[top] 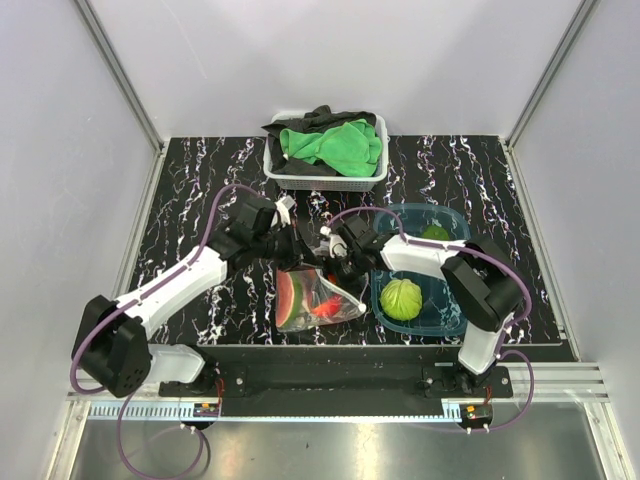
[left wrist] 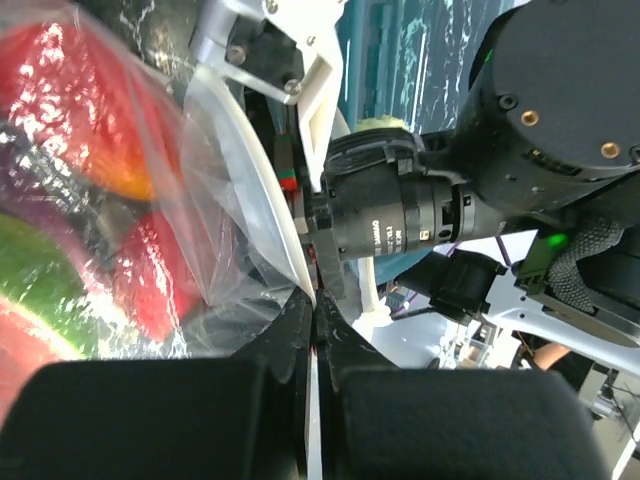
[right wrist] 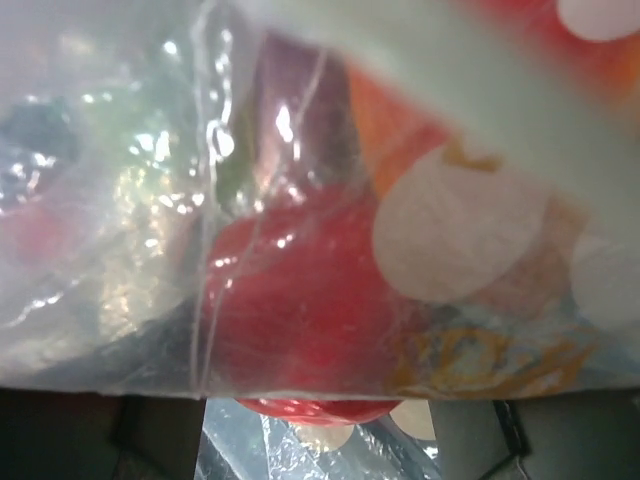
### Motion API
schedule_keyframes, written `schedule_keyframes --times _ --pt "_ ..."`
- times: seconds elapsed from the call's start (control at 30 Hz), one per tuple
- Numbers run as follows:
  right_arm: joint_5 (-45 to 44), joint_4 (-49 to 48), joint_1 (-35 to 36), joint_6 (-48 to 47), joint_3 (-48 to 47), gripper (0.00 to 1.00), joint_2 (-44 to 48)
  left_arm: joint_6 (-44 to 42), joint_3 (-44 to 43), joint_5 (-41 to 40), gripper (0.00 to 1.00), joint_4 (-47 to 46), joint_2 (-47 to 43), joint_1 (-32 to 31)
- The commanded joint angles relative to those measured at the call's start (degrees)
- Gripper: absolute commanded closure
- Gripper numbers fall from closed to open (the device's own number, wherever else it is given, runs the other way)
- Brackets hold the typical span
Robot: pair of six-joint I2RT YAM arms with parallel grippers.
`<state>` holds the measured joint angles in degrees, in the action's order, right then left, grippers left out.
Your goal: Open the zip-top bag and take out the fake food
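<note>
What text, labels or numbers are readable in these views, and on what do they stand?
Nothing reads clearly.
White print on the black lens barrel, left wrist view: too small and sideways to read.
Orange printed marks on the zip-top bag, right wrist view: blurred, unreadable.
Top view: no text visible.

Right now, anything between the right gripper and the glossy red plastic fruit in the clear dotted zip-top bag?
No. The film of the clear dotted zip-top bag covers the glossy red plastic fruit and the fingertips of the right gripper, whose jaws stand apart around the fruit. The left gripper pinches the bag's edge.
</note>
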<state>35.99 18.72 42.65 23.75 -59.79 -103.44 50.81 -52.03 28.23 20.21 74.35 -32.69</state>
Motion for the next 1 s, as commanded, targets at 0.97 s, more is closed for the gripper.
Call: schedule_keyframes --times 0.97 --pt "-26.92 30.14 -2.04 -0.02 -20.46 0.54 20.02 -12.93 3.34 -2.22 1.0 9.5 -12.65 2.28"
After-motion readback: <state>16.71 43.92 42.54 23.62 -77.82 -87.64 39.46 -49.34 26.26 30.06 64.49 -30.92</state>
